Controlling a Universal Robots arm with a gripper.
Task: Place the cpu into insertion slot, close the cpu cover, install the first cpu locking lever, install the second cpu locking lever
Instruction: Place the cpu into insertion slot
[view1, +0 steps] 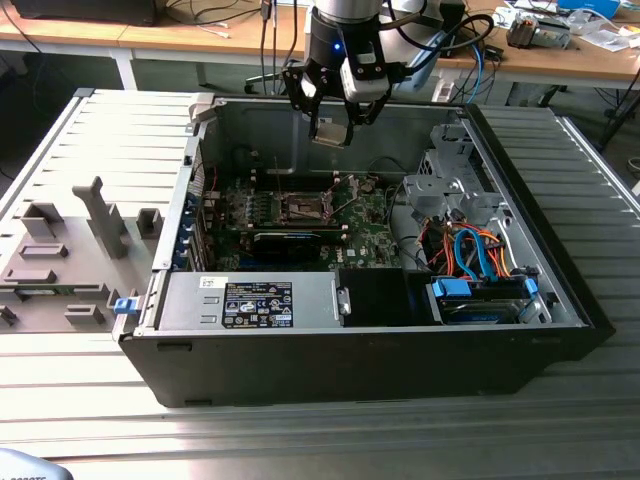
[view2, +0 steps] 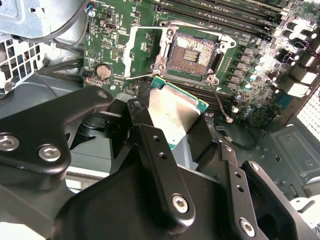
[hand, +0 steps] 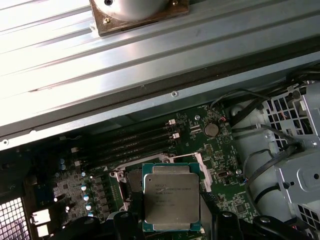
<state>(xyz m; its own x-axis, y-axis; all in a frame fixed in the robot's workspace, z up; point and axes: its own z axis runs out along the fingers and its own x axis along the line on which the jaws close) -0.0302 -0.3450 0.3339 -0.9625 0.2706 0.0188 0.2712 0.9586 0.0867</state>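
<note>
setting: ribbed metal table (view1: 90, 400), wooden benches (view1: 200, 35) behind with loose leads on them. on the table, one computer case (view1: 350, 375), laid on its side with the panel off, presumably so the arm could reach straight down to the board.

item 1. green motherboard (view1: 365, 225), flat on the case floor. memory slots (hand: 135, 141) ran beside the socket, and a coin battery (hand: 212, 130) sat near one corner.

item 2. the insertion slot (view2: 192, 54), bare, dark contact field exposed, nothing seated in it.

item 3. the cpu cover (view2: 132, 50), swung back off the socket on its hinge side. this left the recess open from above, likely to admit the chip. thin wire locking levers (view2: 218, 101) stood released beside the frame, not hooked down.

item 4. the cpu (hand: 171, 196), silvery lid toward the first wrist camera, green edge showing. it hung in the air, well clear of the board in the exterior view and roughly over the socket region; not placed.

item 5. gripper (view1: 333, 125), black fingers (view2: 159, 160) pressed against two opposite edges of the chip, clamped on it. the edge grip probably kept the underside untouched and the chip steady.

item 6. grey fixture block (view1: 60, 255) at the exterior view's left, beside the case. drive bay with blue and orange cables (view1: 480, 255) at the exterior view's right, well apart from the socket.
</note>
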